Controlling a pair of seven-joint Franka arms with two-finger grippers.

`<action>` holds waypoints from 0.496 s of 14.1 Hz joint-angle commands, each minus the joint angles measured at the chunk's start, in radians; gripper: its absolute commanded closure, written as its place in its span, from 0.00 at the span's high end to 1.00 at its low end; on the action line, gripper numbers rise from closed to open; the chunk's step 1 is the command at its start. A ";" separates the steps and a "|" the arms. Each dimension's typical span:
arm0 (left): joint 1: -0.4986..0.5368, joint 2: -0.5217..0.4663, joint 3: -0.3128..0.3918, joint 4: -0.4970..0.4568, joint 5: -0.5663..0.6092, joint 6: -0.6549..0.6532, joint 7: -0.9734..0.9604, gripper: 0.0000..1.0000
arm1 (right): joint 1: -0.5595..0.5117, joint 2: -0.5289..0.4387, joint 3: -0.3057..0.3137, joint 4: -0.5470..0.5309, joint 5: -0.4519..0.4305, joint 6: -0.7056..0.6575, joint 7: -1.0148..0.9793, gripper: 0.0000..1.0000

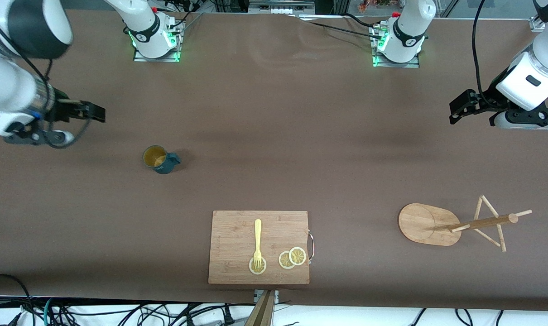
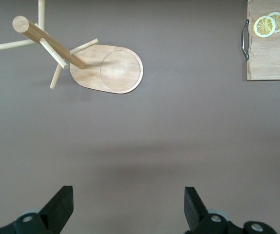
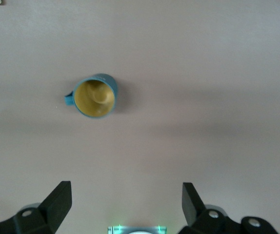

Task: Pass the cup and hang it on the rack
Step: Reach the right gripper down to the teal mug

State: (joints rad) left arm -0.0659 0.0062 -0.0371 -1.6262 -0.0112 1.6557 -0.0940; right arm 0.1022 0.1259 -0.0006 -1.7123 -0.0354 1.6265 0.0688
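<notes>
The cup [image 1: 158,159] sits upright on the brown table [image 1: 274,136], toward the right arm's end, its yellowish inside showing and its little handle pointing toward the left arm's end. Nothing is touching it. The right gripper [image 1: 93,112] hangs in the air over bare table near that end, jaws spread wide and holding nothing; in the right wrist view the two dark fingers [image 3: 57,202] stand well apart with the cup [image 3: 95,95] visible past them.

At the left arm's end, the left gripper [image 1: 459,108] hovers over bare table too, jaws released and empty, its fingers [image 2: 59,207] far apart in the left wrist view. The rack [image 1: 430,224] stands on the table toward that same end, nearer the front camera than the left gripper, its oval base flat on the table and its pole and thin pegs free of any load.

Between cup and rack, closer to the front camera, lies a board [image 1: 237,235] with a metal handle [image 1: 311,246]. On it rest a yellow fork [image 1: 257,242] and three lemon slices [image 1: 292,258], the fork's tines lying over one slice.
</notes>
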 commanded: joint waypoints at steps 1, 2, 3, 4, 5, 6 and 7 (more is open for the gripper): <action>-0.002 0.005 -0.001 0.016 0.020 0.001 0.003 1.00 | 0.004 0.018 -0.004 -0.119 0.002 0.169 -0.006 0.99; -0.002 0.005 -0.001 0.016 0.022 0.001 0.003 1.00 | 0.004 0.006 -0.006 -0.200 0.002 0.267 -0.006 0.99; -0.002 0.005 -0.003 0.017 0.023 0.001 0.005 1.00 | 0.005 0.000 -0.006 -0.277 0.002 0.370 -0.006 0.99; -0.003 0.003 -0.004 0.017 0.023 0.001 0.007 1.00 | 0.005 -0.003 -0.003 -0.332 0.003 0.438 -0.006 0.97; -0.002 0.003 -0.004 0.016 0.022 0.001 0.007 1.00 | 0.005 -0.023 -0.002 -0.395 0.006 0.475 -0.006 0.78; -0.002 0.005 -0.004 0.016 0.022 0.001 0.007 1.00 | 0.005 -0.028 -0.002 -0.432 0.006 0.519 -0.006 0.67; -0.002 0.005 -0.003 0.016 0.022 0.001 0.008 1.00 | 0.005 -0.013 -0.002 -0.458 0.006 0.591 -0.007 0.63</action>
State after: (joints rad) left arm -0.0658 0.0062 -0.0385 -1.6257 -0.0112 1.6569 -0.0940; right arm 0.1085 0.1666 -0.0040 -2.0655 -0.0356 2.1148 0.0684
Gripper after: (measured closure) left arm 0.000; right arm 0.128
